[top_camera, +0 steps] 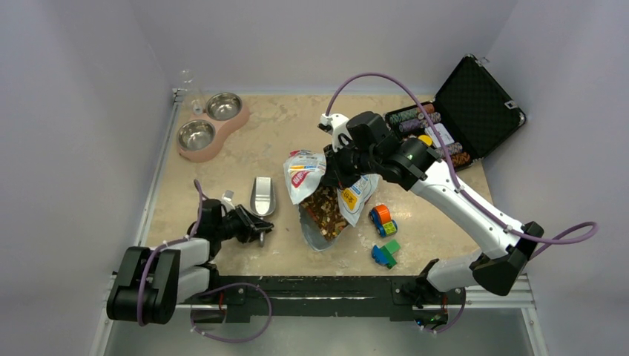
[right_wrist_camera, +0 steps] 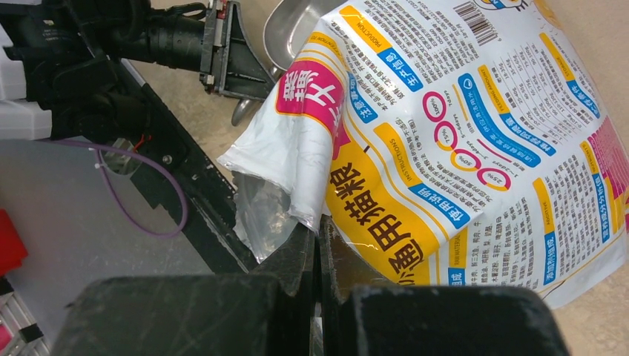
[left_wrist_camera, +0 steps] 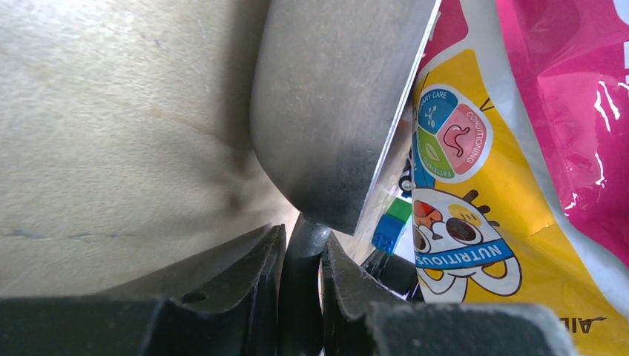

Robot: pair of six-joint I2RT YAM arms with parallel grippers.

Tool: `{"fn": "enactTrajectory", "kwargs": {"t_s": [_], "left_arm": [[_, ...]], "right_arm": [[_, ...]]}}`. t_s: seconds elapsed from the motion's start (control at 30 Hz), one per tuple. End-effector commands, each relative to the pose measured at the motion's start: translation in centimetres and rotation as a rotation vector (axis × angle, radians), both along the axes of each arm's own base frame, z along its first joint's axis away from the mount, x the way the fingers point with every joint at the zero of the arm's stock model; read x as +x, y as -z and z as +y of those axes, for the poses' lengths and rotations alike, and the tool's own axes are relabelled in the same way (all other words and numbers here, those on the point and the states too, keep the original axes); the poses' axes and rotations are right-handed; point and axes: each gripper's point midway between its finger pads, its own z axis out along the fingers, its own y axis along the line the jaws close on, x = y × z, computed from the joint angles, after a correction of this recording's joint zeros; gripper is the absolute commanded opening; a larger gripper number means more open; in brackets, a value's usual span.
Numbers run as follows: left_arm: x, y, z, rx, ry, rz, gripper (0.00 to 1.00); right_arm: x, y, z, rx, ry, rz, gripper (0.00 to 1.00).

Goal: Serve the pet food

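The right gripper (right_wrist_camera: 319,236) pinches the open bag (top_camera: 305,175) mid-table and the left gripper (left_wrist_camera: 303,248) clamps the scoop (top_camera: 262,194) by its handle just left of it; if that pinch slips, the bag could sag and spill its kibble (top_camera: 325,208).

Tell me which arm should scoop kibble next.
Left. The left tool grips the metal scoop by its handle beside the open bag; the right tool pinches the bag's edge, with kibble exposed.
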Motion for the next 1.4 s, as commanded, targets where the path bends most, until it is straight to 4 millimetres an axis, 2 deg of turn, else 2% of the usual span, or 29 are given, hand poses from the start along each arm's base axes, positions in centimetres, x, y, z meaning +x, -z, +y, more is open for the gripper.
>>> {"fn": "enactTrajectory", "kwargs": {"t_s": [0.0, 0.1, 0.2, 0.27, 0.43, 0.53, 0.73, 0.87, 1.03, 1.07, 1.2, 1.27, 1.37], "left_arm": [[-2.1, 0.3, -0.1, 0.029, 0.076, 0.121, 0.00], [-2.0, -1.5, 0.6, 0.098, 0.068, 0.171, 0.00], [-2.2, -4.8, 2.0, 0.206, 0.044, 0.175, 0.00], [-3.0, -7.3, 3.1, 0.290, 0.042, 0.174, 0.00], [-8.2, -12.5, 5.3, 0.433, 0.108, 0.283, 0.00], [-9.8, -15.9, 4.7, 0.409, 0.162, 0.201, 0.00], [-12.2, -21.2, 1.5, 0.198, 0.284, 0.030, 0.00], [-13.0, -23.3, 0.1, 0.093, 0.317, -0.008, 0.00], [-13.5, -24.8, -0.5, 0.143, 0.416, -0.014, 0.00], [-13.6, -25.3, -0.7, 0.152, 0.439, -0.016, 0.00], [-12.9, -28.2, -1.5, 0.141, 0.451, -0.085, 0.00], [-12.6, -28.4, -1.9, 0.156, 0.465, -0.068, 0.00], [-11.8, -27.1, -3.2, 0.221, 0.488, 0.009, 0.00]], "right_arm": [[1.6, -5.5, 1.6, 0.160, 0.041, -0.140, 0.00], [1.8, -5.1, 0.8, 0.141, 0.084, -0.144, 0.00], [2.4, -5.3, 0.1, 0.117, 0.124, -0.165, 0.00], [2.9, -5.7, 0.0, 0.101, 0.137, -0.179, 0.00], [3.9, -6.8, 0.1, 0.089, 0.166, -0.197, 0.00], [4.2, -7.3, 0.3, 0.099, 0.176, -0.207, 0.00], [5.1, -7.9, 0.7, 0.087, 0.179, -0.221, 0.00], [6.2, -8.6, 1.3, 0.085, 0.201, -0.232, 0.00], [8.5, -9.9, 2.1, 0.071, 0.254, -0.264, 0.00], [9.2, -9.6, 2.2, 0.055, 0.271, -0.265, 0.00], [11.0, -10.2, 1.8, 0.030, 0.331, -0.295, 0.00], [10.9, -10.9, 2.0, 0.048, 0.317, -0.304, 0.00], [9.6, -11.6, 2.9, 0.098, 0.264, -0.302, 0.00]]}}
